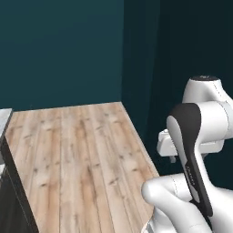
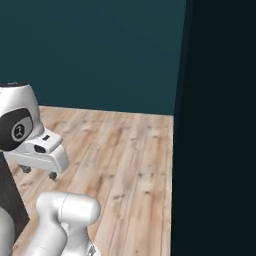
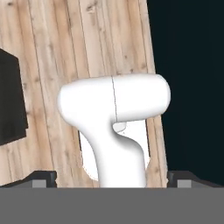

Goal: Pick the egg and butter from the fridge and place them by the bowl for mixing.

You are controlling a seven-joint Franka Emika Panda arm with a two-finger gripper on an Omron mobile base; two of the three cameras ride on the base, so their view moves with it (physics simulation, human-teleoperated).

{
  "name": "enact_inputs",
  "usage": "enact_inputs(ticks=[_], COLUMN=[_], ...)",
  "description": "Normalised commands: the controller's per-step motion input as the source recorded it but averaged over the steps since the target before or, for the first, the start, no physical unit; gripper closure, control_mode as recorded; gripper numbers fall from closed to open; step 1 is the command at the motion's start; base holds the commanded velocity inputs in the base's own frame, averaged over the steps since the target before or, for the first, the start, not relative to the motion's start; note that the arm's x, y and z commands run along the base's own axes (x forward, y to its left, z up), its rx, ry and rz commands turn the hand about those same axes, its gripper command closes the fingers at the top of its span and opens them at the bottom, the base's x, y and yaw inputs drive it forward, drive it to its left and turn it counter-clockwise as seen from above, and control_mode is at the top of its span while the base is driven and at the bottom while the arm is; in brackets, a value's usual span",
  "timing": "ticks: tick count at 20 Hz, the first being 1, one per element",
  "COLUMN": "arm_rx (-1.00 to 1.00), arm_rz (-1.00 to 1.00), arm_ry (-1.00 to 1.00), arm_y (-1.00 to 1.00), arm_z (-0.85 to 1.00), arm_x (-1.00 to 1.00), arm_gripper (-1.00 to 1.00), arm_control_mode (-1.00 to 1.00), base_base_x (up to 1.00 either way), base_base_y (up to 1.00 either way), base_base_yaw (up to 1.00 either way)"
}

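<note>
Where the gripper hangs: over the plank floor, fingertips at 7 and 5 o'clock in hand view.
Jaws: spread wide, nothing between them, nothing held.
Place of egg, butter, bowl: cannot tell.
Dark panel: 3 o'clock, right base view.
Teal wall: 12 o'clock.
Dark cabinet: 8 o'clock, left base view.

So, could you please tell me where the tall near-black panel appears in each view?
Left base view: the tall near-black panel stands at the upper right, behind the arm.
Right base view: it covers the right side, top to bottom.
Hand view: it runs down the right side.
Shared landmark: the pale wooden plank floor borders it in every view.
</note>
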Motion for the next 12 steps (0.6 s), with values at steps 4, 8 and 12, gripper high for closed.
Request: enact_inputs(ticks=[4,8,12], arm_rx=[0.00,0.00,0.00], arm_rz=[0.00,0.00,0.00], arm_ry=[0.00,0.00,0.00], arm_y=[0.00,0.00,0.00], arm_z=[0.00,0.00,0.00], arm_x=[0.00,0.00,0.00], arm_gripper=[-1.00,-1.00,-1.00], arm_control_mode=[1.00,1.00,1.00], base_base_x=[1.00,1.00,1.00], base_base_y=[0.01,0.06,0.08], base_base_yaw=[0.16,0.12,0.12])
